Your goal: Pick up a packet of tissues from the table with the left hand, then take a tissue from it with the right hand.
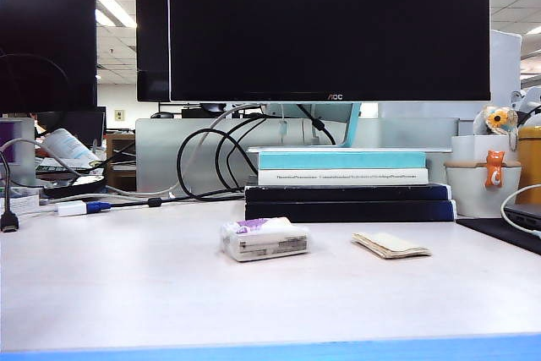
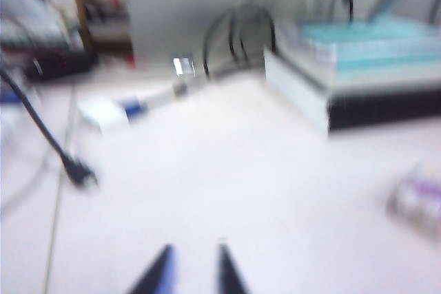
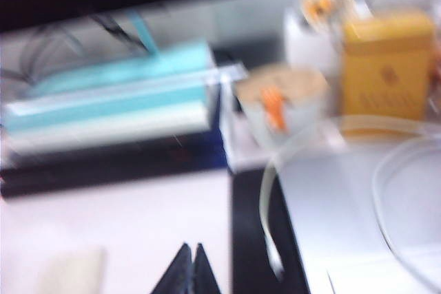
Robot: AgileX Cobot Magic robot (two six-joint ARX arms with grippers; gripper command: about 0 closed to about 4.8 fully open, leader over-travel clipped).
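The packet of tissues (image 1: 265, 239) lies mid-table (image 1: 152, 293), the tissue (image 1: 390, 245) at its right. Left gripper (image 2: 195, 270) is parted and empty; right gripper (image 3: 193, 270) is pinched closed, empty.

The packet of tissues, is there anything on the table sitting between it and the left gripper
Nothing visible. In the left wrist view only bare table lies between the left gripper and the packet of tissues, which sits off to one side. The cable plug lies on the opposite side.

Glossy plastic-wrapped packet of tissues (image 1: 265, 238), soft paper tissue (image 1: 390, 245), smooth matt table (image 1: 152, 285)
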